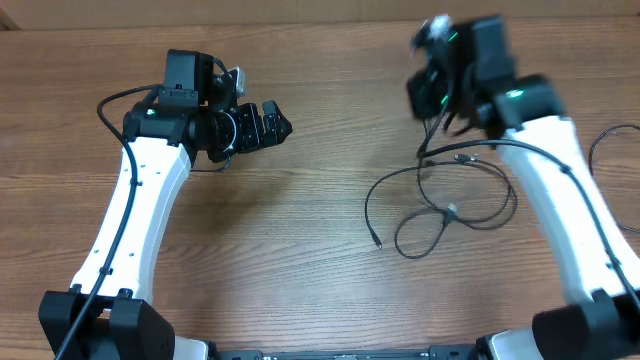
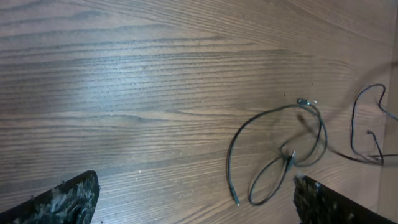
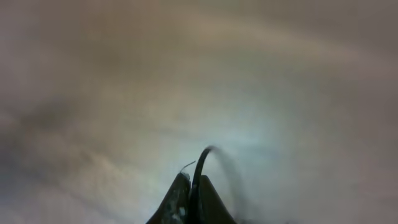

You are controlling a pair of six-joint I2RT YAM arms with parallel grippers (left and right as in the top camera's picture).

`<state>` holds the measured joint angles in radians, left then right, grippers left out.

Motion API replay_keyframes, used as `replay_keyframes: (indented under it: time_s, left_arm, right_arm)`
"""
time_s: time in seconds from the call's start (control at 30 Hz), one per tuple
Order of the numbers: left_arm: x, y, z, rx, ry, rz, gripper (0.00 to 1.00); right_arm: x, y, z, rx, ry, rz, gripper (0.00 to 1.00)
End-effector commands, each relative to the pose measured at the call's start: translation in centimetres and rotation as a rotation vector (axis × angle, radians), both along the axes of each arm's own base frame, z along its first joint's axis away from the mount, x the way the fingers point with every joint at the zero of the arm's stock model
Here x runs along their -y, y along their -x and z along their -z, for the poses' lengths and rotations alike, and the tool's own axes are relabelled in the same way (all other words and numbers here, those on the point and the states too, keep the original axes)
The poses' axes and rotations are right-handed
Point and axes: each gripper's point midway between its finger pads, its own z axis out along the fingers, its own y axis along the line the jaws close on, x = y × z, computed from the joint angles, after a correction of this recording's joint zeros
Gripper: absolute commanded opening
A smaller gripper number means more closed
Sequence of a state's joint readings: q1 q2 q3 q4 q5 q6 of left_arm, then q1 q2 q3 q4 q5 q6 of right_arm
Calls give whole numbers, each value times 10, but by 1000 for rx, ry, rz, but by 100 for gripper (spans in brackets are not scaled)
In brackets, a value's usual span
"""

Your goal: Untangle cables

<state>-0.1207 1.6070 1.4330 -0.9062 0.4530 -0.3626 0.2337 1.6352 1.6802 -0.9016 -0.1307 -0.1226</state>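
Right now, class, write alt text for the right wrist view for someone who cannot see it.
The right gripper is shut on a thin black cable that arcs up out of its grip. Everything behind is a brownish motion blur.

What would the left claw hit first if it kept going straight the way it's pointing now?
Probably bare table, not the cables. The open left claw tilts down at plain wood, and the cables lie off to the side. Depth is unclear.

Brown wood-grain table (image 1: 320, 230) fills the overhead shot, grain running nine o'clock to three o'clock, and a paler strip (image 1: 300, 6) borders it at twelve o'clock.
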Motion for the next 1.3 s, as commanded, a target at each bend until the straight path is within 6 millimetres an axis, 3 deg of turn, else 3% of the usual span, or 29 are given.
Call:
replay_keyframes:
  time_s: [0.0, 0.13, 0.3, 0.37, 0.43, 0.5, 0.63, 0.73, 0.83, 1.03, 1.2, 1.27]
  left_arm:
    - [3, 0, 2, 2, -1, 22, 100]
    - [3, 0, 2, 2, -1, 22, 99]
    - [3, 0, 2, 2, -1, 22, 99]
    - [3, 0, 2, 2, -1, 22, 100]
    - [3, 0, 2, 2, -1, 22, 100]
    - [3, 0, 2, 2, -1, 22, 99]
    - [3, 0, 2, 2, -1, 22, 99]
    - [3, 0, 2, 2, -1, 22, 100]
    - [3, 0, 2, 2, -1, 22, 100]
    - [3, 0, 2, 2, -1, 22, 100]
    - [3, 0, 2, 2, -1, 22, 100]
    - [3, 0, 2, 2, -1, 22, 99]
  right_arm:
    - [19, -5, -45, 89, -26, 51, 4]
    - [16, -7, -94, 204, -102, 9, 4]
    - [7, -6, -169, 459, -132, -107, 4]
    - [11, -8, -188, 532, -136, -101, 4]
    - [20, -11, -192, 552, -125, -72, 4]
    - [41, -19, -177, 504, -88, 21, 4]
    - [108, -27, -116, 278, -2, 377, 4]
    - [165, -15, -63, 92, 90, 707, 4]
    - [197, -1, -16, -74, 140, 901, 4]
    - [181, -10, 55, -318, 94, 799, 4]
    - [118, -23, 96, -464, -59, 479, 4]
    - [105, -25, 112, -505, -64, 425, 4]
